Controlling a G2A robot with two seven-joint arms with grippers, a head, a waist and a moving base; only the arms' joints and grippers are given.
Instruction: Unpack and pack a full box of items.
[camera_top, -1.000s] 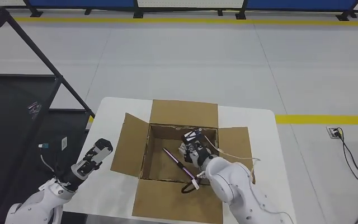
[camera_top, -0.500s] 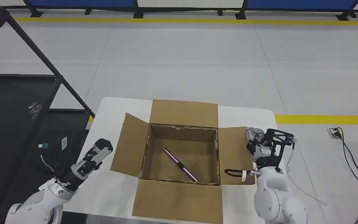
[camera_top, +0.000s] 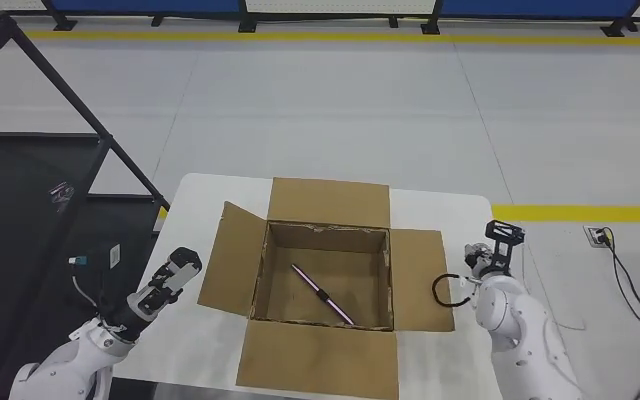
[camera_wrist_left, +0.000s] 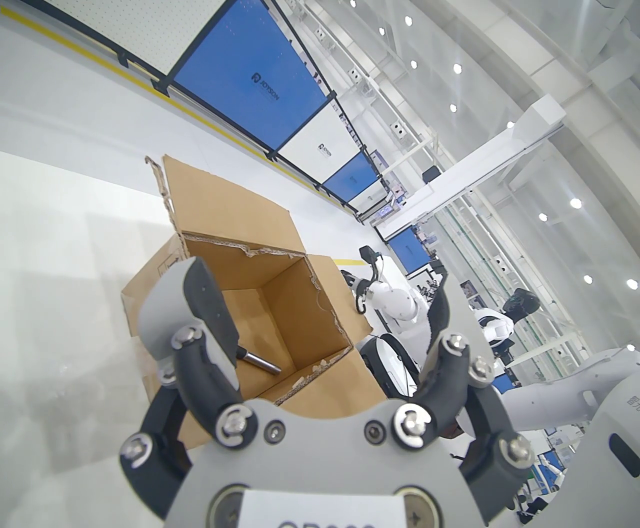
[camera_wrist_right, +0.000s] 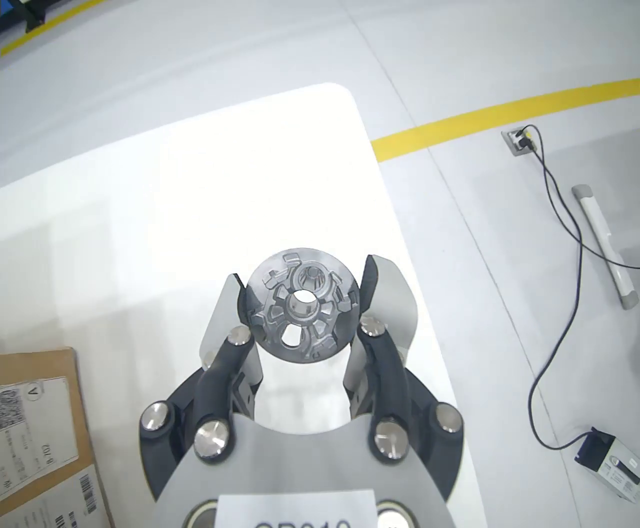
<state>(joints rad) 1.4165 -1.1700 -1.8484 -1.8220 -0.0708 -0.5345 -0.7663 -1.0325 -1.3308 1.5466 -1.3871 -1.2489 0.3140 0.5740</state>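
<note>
The right fingers (camera_wrist_right: 390, 300) are clamped on a grey metal disc (camera_wrist_right: 325, 327), one pad on each side of its rim. The disc's cast face, with its ribs, cut-outs and central bore, looks up at the wrist camera. It hangs above a bare stretch of the white desk (camera_wrist_right: 175, 200), near the desk's right edge and just beside the right flap of the open cardboard box (camera_top: 328, 203). The disc looks like solid cast metal: stiff, probably heavy for its size, and not fragile, yet likely to clatter or mark the surface if dropped. Its rim seems smooth, so a hold across the full width, as now, is the sound one; the bore would be a second option. A low, flat release should suit it.

The left fingers (camera_wrist_left: 205, 300) stand wide apart with nothing between them, above the desk on the box's left side, pointing towards its opening. On the box floor lies a thin pink rod (camera_top: 322, 293), slanting from the middle towards the near right corner. It is probably light, stiff and apt to roll; taking it crosswise near its middle should keep it level. A black loop of cable (camera_top: 447, 290) shows over the right flap; whether it rests there cannot be told.
</note>
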